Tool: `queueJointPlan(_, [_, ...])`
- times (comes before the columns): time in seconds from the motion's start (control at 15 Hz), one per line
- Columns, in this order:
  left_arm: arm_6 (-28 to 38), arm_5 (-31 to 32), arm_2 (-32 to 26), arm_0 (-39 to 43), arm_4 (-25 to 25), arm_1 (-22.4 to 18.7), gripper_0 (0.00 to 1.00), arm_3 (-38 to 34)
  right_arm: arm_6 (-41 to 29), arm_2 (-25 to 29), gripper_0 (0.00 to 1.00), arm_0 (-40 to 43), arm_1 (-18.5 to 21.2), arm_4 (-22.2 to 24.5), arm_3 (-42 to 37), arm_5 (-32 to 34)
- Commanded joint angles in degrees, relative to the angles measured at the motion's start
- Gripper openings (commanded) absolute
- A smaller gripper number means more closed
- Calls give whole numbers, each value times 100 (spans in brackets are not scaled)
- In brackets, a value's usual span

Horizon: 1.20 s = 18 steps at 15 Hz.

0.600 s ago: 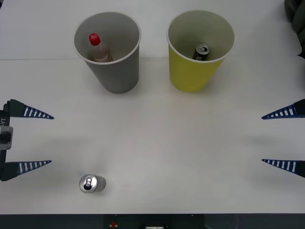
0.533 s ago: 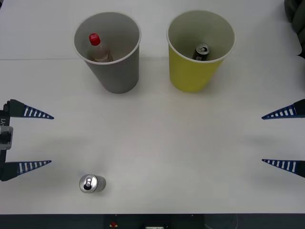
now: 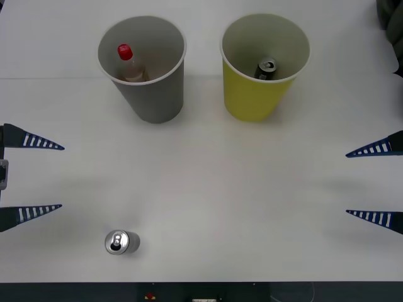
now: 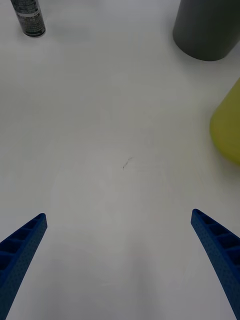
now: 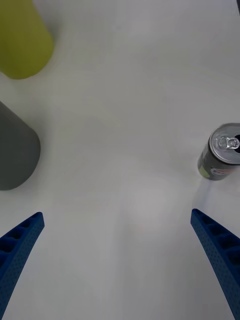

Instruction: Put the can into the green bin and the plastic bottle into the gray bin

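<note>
Standing alone nr table (image 3: 201, 189) front edge, spare can (image 3: 121, 242)

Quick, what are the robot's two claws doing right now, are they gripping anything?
Left gripper: open, holding nothing, at the table's left edge.
Right gripper: open, holding nothing, at the table's right edge.

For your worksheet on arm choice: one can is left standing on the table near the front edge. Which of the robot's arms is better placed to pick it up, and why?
The left. The spare can stands on the left gripper's side, nearer to its open fingers; the right gripper waits across the table.
</note>
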State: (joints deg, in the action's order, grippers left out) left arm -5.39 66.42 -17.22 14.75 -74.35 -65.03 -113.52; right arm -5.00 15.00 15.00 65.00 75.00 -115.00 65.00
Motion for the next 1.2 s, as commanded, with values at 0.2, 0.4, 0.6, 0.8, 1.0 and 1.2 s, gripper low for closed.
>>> queueJointPlan(0.2, [-279,759,8,-69,535,-1,100,744,0,0,100,0,0,0,0,0])
queueJointPlan(0.4, [-859,1057,26,-139,746,-1,100,1192,0,0,100,0,0,0,0,0])
queueJointPlan(0.6, [-1457,1295,509,-421,1089,-1,100,1808,0,0,100,0,0,0,0,0])
queueJointPlan(0.8, [-1993,1523,966,-720,1423,-1,100,2484,0,0,100,0,0,0,0,0])
queueJointPlan(1.0, [-2397,1892,1353,-1071,1669,-1,100,3240,0,0,100,0,0,0,0,0])
queueJointPlan(1.2, [-2582,2182,1784,-1352,1880,-1,100,3882,0,0,100,0,0,0,0,0])
